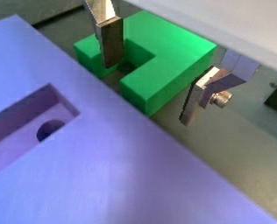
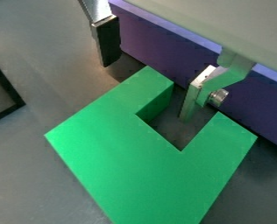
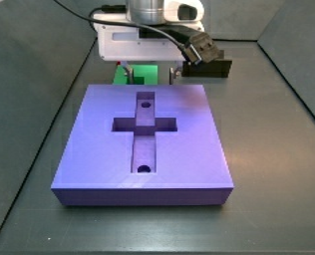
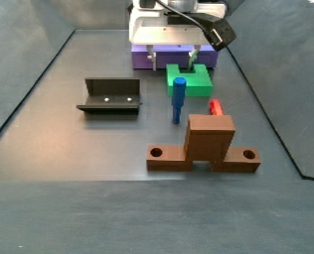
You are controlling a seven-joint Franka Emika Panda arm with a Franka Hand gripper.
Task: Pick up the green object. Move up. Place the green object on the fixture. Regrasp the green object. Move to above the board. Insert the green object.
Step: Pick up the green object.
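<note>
The green object [image 1: 165, 52] is a bright green notched block. It lies on the floor right behind the purple board [image 3: 147, 129], which has a cross-shaped recess. My gripper [image 1: 151, 92] is low over it and open. One finger [image 1: 108, 44] stands in the notch and the other finger [image 1: 200, 96] is outside the piece, so the jaws straddle one arm of the green object [image 2: 117, 149]. The pads are not pressed on it. The fixture [image 4: 110, 96] is a dark open bracket standing apart on the floor. It also shows in a side view [image 3: 211, 68].
A brown upright post [image 4: 209, 139] stands near the front, with a separate blue peg behind it. A thin red bar [image 4: 215, 107] lies beside the green object. The board's side wall [image 2: 165, 52] is close to one finger. Dark walls enclose the floor.
</note>
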